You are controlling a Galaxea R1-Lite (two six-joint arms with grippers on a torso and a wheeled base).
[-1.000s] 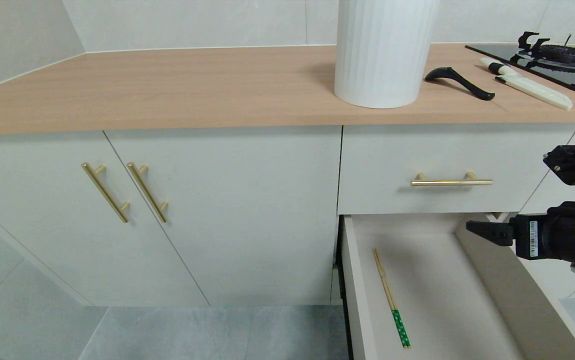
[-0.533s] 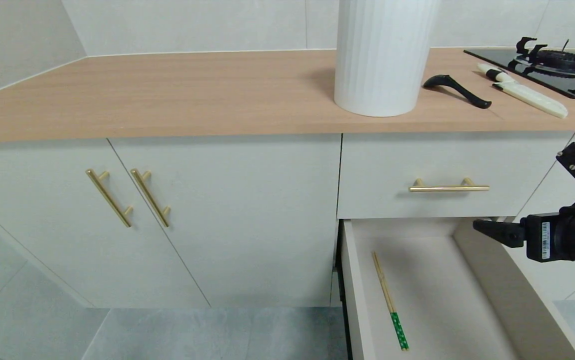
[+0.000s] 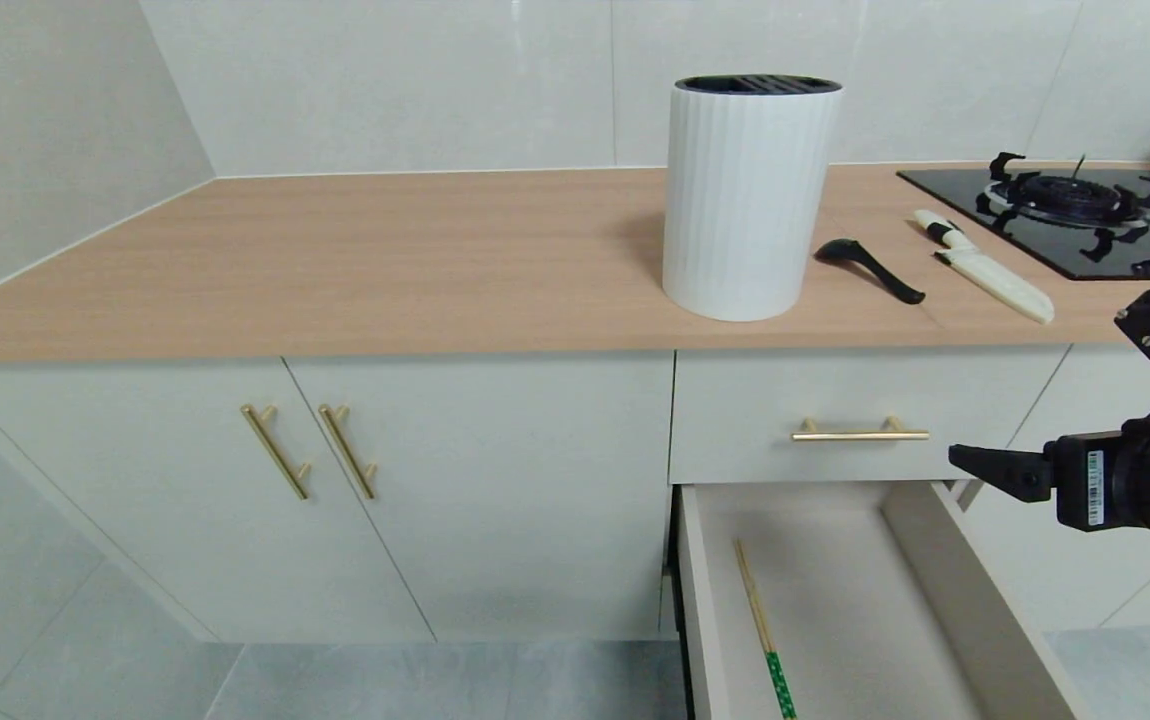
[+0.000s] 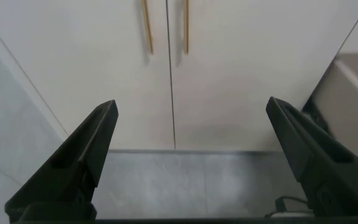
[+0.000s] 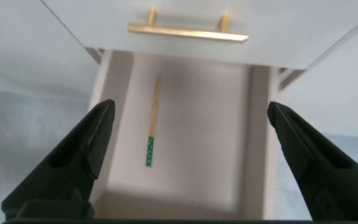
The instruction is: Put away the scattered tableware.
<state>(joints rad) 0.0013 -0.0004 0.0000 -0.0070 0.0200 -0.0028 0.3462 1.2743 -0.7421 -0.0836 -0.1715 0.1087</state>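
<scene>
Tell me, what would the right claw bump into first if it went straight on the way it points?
Probably the open drawer: the right gripper, fingers open, faces its bare floor beside the chopsticks. Depth is unclear, so that is only likely.

Wide-spread right tool (image 5: 190,106) over the pulled-out drawer (image 5: 258,124), green-tipped chopsticks (image 5: 153,121) inside, gold handle (image 5: 188,32) nearby.
</scene>
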